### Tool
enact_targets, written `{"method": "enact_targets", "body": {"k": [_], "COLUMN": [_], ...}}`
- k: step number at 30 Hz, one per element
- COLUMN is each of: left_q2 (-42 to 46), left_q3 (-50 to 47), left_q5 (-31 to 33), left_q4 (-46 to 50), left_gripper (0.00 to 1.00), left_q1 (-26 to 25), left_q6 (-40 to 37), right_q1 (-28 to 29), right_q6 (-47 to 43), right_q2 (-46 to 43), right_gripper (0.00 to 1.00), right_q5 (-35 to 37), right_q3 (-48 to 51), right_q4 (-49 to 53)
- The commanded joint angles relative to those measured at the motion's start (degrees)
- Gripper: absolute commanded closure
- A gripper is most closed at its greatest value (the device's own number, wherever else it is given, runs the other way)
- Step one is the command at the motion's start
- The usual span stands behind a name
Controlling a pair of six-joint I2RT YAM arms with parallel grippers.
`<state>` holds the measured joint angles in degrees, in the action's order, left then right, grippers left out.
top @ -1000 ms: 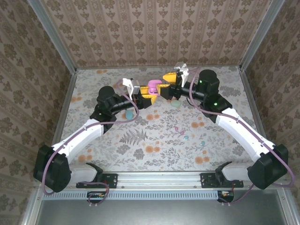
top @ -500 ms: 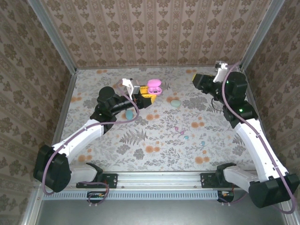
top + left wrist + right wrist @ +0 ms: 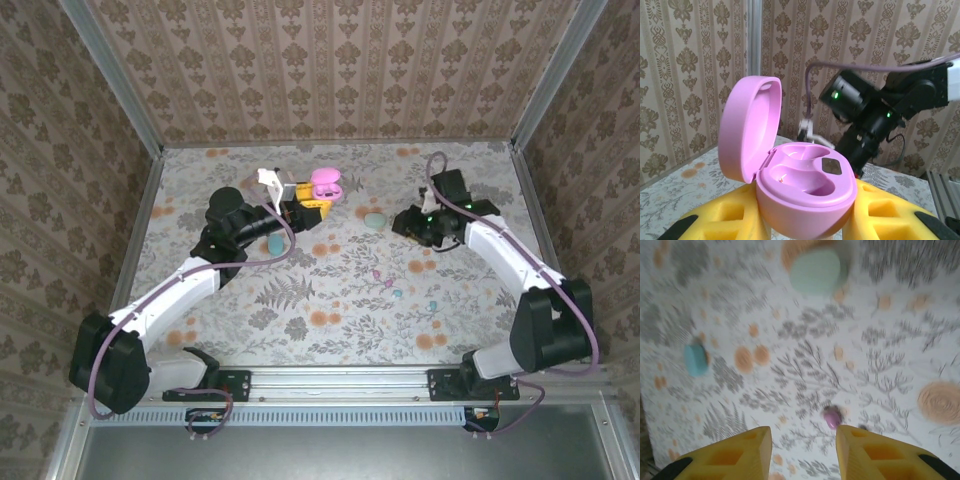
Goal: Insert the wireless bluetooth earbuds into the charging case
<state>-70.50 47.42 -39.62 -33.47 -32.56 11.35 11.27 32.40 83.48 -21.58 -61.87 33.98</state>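
The pink charging case stands open with its lid up, and my left gripper is shut on its base between yellow fingers. Both wells look empty. In the top view the left gripper holds the case above the back middle of the table. My right gripper is open over the floral table, nothing between its fingers. A tiny pink earbud lies just ahead of its right finger. In the top view the right gripper points down, with the pink earbud, a light blue earbud and a teal one nearer the front.
A mint case lies shut just left of the right gripper, and shows as a mint case far ahead in the right wrist view. A blue case lies under the left arm. Patterned walls close in the table on three sides.
The right arm left the pink case, swung out to the back right, then came down over the table's right middle, its jaws narrowing. The left arm kept holding the case.
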Motion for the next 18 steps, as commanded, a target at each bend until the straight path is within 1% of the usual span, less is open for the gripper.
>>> {"method": "enact_targets", "body": {"k": [1,6,9,11,18], "left_q2": [1.68,1.86,2.10,2.27,2.82], "left_q3": [0.05,0.22,0.31,0.28,0.47], "left_q5": [0.50,0.54,0.59,0.68,0.72], "left_q4": [-1.14,-1.00,-0.76,-0.61,0.40], "left_gripper": [0.72,0.72,0.72,0.72,0.72], "left_q1": [-0.05,0.04,0.04,0.04,0.21], "left_q6": [-1.46,-1.66,-1.82,-1.82,-2.47], "right_q1": [3.46,8.03,9.84,10.60,11.32], "right_q6": [1.28,1.79,1.97,1.62,0.43], "right_q2": [2.93,7.26,9.86,11.37,16.70], "right_gripper": [0.59,0.59,0.60,0.64,0.65], "right_q5": [1.02,2.67,4.78,4.59,4.71], "right_q3": [1.69,1.70,1.23,0.58,-1.98], "right_q4": [5.63,6.79,7.62,6.98,6.10]}}
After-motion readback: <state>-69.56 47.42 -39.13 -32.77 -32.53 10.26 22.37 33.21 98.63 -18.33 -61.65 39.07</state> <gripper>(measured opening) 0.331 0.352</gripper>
